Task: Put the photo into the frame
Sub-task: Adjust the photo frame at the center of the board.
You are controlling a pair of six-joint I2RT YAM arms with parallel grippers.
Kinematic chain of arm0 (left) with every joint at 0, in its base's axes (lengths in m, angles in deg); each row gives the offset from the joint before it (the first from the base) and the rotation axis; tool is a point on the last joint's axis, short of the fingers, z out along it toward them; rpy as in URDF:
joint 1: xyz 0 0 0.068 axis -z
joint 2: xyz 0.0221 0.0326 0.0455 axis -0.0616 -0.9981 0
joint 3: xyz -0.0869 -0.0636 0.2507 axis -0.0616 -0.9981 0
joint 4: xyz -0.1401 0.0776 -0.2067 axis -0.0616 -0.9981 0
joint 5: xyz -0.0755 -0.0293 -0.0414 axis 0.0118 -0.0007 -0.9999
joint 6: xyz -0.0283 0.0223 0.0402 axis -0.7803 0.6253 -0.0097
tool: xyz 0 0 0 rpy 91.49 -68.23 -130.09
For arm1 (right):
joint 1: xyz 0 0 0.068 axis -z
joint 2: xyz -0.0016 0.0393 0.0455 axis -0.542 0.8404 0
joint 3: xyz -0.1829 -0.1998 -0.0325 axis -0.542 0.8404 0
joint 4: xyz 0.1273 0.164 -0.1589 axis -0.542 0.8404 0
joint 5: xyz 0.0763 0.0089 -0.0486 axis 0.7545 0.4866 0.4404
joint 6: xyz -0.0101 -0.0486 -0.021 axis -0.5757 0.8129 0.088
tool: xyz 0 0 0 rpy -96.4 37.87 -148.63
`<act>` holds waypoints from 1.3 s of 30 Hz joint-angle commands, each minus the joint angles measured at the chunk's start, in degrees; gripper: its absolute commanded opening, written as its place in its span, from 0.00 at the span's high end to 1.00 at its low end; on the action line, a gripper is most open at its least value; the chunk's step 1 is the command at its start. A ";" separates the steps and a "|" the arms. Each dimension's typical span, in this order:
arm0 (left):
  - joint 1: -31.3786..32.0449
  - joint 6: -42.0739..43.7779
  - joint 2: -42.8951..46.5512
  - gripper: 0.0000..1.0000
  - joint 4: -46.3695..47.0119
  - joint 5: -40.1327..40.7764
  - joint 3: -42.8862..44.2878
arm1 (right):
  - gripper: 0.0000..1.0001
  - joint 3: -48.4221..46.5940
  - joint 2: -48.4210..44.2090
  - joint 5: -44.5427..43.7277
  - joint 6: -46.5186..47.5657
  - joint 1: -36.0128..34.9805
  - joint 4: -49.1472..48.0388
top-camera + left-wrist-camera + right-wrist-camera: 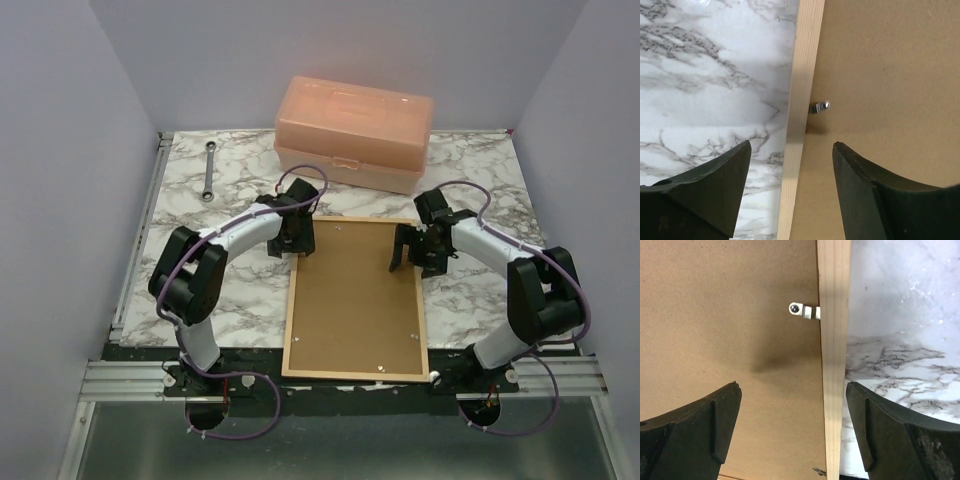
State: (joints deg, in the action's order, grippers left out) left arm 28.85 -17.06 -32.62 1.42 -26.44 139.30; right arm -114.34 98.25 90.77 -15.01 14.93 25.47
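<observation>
Frame (291,330) rails pass between the parted fingers of the left tool (791,143) and right tool (793,384), each poised beside a retaining clip (819,106), probably to turn it, while it lies face-down from desk (240,290) centre to near edge, backing panel (355,300) fitted, photo not in view.

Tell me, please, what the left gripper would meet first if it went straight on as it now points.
Most likely the left rail of the frame: the open left gripper straddles it, near a metal clip. Depth is unclear.
</observation>
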 commanded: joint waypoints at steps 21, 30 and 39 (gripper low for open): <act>5.00 -11.45 22.87 0.32 16.58 -29.28 -34.26 | 0.04 0.04 1.40 5.46 -4.39 -5.08 0.92; 7.81 -18.50 32.33 0.33 18.10 -29.74 -39.39 | 0.04 -23.70 15.77 3.76 -3.93 -12.41 5.86; 10.55 -25.87 40.75 0.33 19.59 -28.99 -42.49 | 0.04 -45.75 29.40 1.39 -2.04 -16.52 11.73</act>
State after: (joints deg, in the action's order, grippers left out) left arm 36.30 -34.48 4.71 14.42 -45.59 97.84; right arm -153.33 123.91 85.24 -15.14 3.00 36.88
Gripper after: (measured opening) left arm 0.677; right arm 0.961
